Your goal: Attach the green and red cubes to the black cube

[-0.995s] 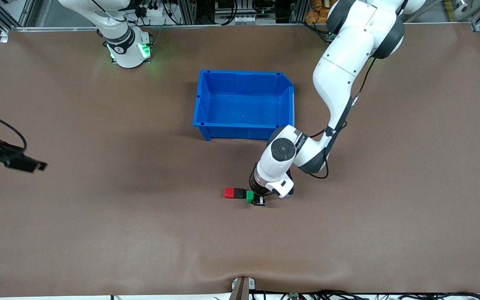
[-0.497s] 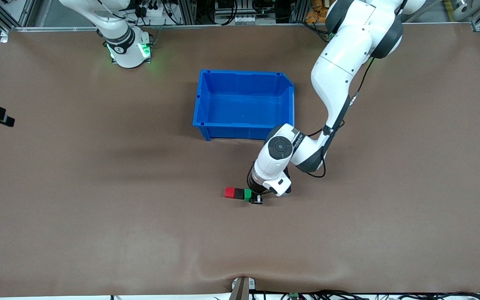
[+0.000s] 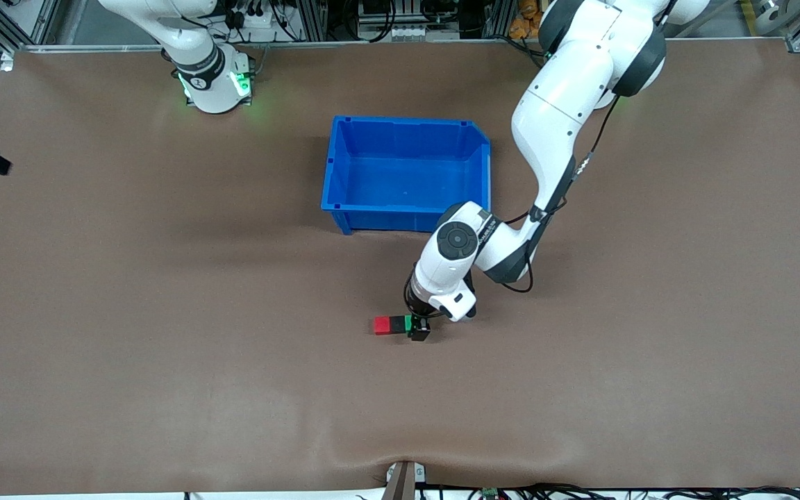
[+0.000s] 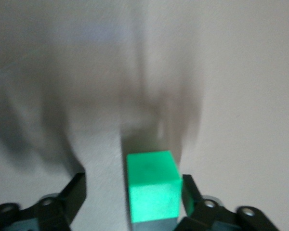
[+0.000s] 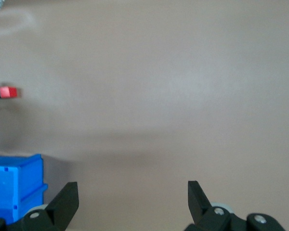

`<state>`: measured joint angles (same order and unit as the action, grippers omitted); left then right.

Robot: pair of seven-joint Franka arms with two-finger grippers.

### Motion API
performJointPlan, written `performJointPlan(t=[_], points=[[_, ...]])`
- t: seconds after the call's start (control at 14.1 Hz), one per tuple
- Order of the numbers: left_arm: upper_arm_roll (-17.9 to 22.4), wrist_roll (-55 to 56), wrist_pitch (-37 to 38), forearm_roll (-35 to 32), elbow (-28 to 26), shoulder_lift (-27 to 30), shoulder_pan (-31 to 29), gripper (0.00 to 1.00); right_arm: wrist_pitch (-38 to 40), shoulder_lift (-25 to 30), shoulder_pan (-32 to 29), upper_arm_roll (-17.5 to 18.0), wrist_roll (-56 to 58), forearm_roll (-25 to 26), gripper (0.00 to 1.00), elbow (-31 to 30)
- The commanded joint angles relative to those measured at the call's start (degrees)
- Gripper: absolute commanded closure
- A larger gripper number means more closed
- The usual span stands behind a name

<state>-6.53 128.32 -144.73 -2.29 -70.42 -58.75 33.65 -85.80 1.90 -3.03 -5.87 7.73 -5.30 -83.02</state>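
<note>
While the small bright green cube (image 4: pixel 152 185) sits between the left gripper's (image 3: pixel 419 330) parted fingers, apparently just released | black cube (image 3: pixel 397 323) and red cube (image 3: pixel 382 325) adjoin in a row | right gripper (image 5: pixel 130 202) waits open, well apart.

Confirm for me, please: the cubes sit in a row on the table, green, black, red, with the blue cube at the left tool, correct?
Not quite. The cube at the left tool is the green cube, not blue, as the left wrist view shows. The row on the table is otherwise as you said: green, black cube, red cube.

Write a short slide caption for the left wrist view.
Left gripper open around the green cube on the brown table.
</note>
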Motion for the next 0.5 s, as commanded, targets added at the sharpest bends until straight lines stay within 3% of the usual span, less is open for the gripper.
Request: performJointPlan(t=[0.0, 0.07, 0.21, 0.43], points=[[0.8, 0.2, 3.3, -1.3, 0.6, 1.8, -0.1, 0.0, 1.5, -0.6, 0.8, 0.8, 0.4, 4.5, 0.0, 2.8], [1.6, 0.2, 6.3, -3.5, 0.6, 3.7, -0.2, 0.0, 1.8, -0.5, 1.8, 0.8, 0.3, 7.0, 0.0, 2.7], [3.3, 0.2, 10.7, -6.7, 0.6, 7.2, -0.5, 0.0, 4.5, -0.5, 1.7, 0.6, 0.4, 7.2, 0.0, 2.7], [3.9, -0.4, 11.0, -8.0, 0.5, 12.6, -3.8, 0.0, 5.0, -0.3, 2.2, 0.8, 0.5, 7.8, 0.0, 2.7]])
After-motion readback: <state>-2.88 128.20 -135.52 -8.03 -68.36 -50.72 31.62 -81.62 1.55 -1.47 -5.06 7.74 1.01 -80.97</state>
